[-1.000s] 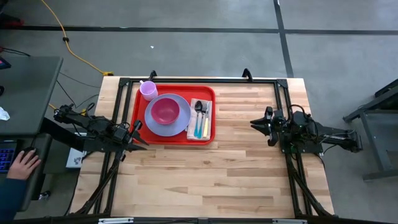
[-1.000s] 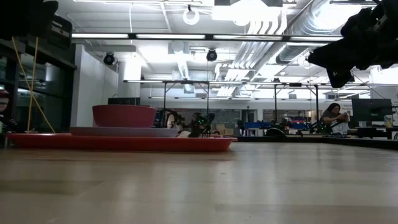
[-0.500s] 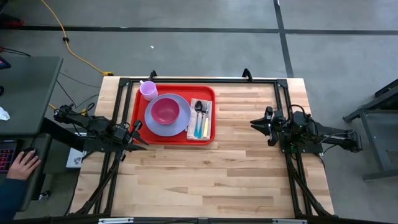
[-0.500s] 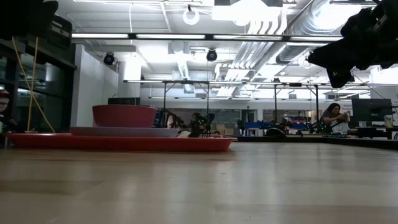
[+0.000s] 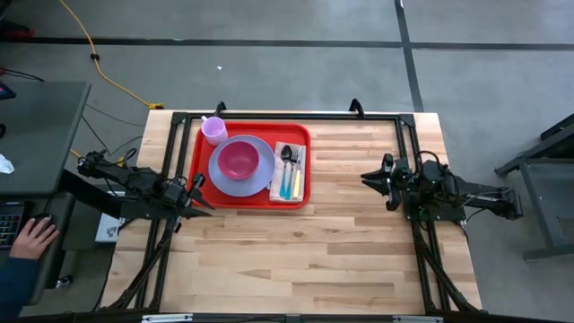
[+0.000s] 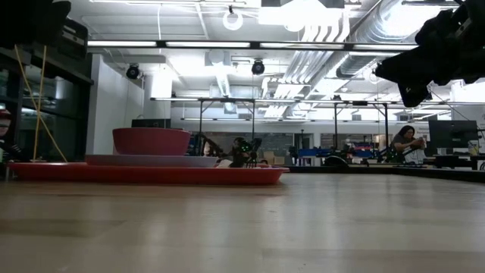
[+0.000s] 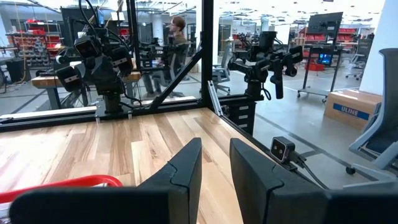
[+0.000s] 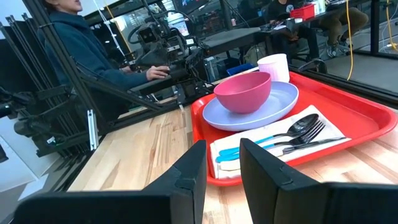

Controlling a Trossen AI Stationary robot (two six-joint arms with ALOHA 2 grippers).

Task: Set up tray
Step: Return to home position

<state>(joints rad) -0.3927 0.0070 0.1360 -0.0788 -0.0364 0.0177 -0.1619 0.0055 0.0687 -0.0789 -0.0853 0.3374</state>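
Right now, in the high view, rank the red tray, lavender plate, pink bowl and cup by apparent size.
Largest to smallest:
1. red tray
2. lavender plate
3. pink bowl
4. cup
No two look alike in size.

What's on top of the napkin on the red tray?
A spoon, a fork and a knife lie side by side on the napkin, on the tray. The napkin under them is covered.

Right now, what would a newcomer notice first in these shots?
The red tray, on the left arm's half of the wooden table, stands out: pink bowl on a lavender plate, lavender cup at a corner, cutlery on a napkin right of the plate. The left gripper waits by the tray's edge, the right gripper at the opposite side, both open and empty.
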